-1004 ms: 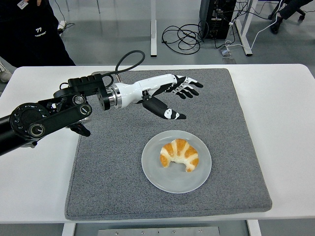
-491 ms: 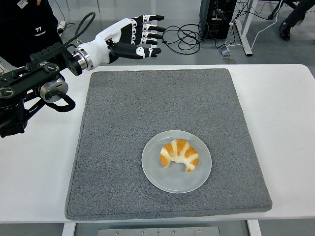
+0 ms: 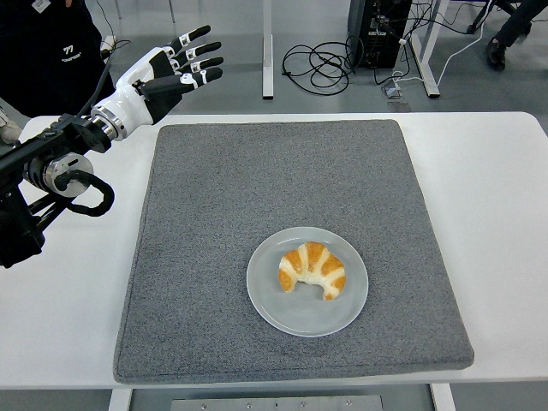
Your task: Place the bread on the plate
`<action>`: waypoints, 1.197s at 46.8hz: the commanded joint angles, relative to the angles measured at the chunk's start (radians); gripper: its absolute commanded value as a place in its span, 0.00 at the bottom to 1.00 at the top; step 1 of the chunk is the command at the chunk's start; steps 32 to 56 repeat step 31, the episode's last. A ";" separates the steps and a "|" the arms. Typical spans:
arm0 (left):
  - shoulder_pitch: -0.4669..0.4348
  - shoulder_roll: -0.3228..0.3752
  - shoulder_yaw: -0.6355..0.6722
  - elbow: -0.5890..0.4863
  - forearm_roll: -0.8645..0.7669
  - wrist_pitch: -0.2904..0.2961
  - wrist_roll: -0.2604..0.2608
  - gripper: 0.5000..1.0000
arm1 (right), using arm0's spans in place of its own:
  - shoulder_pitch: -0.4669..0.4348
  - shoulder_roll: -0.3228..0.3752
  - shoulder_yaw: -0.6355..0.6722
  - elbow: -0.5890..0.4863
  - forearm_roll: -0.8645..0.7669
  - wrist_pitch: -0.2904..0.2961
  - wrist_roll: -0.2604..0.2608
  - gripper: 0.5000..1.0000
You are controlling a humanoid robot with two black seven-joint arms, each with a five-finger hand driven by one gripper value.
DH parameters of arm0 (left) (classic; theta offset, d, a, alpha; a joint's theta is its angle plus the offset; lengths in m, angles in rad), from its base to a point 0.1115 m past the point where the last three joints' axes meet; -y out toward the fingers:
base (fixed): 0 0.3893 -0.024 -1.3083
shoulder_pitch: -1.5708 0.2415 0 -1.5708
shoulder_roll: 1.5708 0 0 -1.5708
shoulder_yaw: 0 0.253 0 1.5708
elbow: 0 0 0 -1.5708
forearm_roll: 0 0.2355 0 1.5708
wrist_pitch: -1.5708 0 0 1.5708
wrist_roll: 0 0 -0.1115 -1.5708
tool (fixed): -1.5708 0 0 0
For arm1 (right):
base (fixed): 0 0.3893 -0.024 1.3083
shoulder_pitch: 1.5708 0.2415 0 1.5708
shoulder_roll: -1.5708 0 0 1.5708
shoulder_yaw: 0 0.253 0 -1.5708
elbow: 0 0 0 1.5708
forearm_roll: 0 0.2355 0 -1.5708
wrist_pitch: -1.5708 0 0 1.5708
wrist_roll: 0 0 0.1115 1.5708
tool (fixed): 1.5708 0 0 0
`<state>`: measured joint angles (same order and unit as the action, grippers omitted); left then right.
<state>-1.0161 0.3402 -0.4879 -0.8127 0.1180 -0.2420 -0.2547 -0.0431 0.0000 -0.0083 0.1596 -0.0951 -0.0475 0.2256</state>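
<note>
A golden croissant-shaped bread [image 3: 312, 269] lies in the middle of a pale grey plate [image 3: 272, 306], which rests on the grey mat [image 3: 223, 205]. My left hand [image 3: 175, 68] is raised high at the far left, beyond the mat's back left corner, fingers spread and holding nothing. It is well away from the plate. The right arm does not show.
A person in dark clothing [image 3: 47, 51] stands at the top left behind the table. Cables [image 3: 317, 64] and a computer case [image 3: 377, 30] sit on the floor beyond the table. White table surface [image 3: 497, 214] shows on both sides of the mat.
My left hand has pulled back from over the mat, rising and swinging left to the table's far left corner. The bread and plate have not moved.
</note>
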 commanded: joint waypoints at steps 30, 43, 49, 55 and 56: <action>0.099 -0.043 -0.071 0.000 0.002 0.009 -0.006 0.81 | 0.000 0.000 -0.001 0.000 0.000 0.000 0.000 1.00; 0.099 -0.041 -0.071 0.001 0.002 0.009 -0.006 0.82 | 0.000 0.000 -0.001 0.000 -0.002 0.000 0.000 1.00; 0.099 -0.041 -0.071 0.001 0.002 0.009 -0.006 0.82 | 0.000 0.000 -0.001 0.000 -0.002 0.000 0.000 1.00; 0.099 -0.041 -0.071 0.001 0.002 0.009 -0.006 0.82 | 0.000 0.000 -0.001 0.000 -0.002 0.000 0.000 1.00; 0.099 -0.041 -0.071 0.001 0.002 0.009 -0.006 0.82 | 0.000 0.000 -0.001 0.000 -0.002 0.000 0.000 1.00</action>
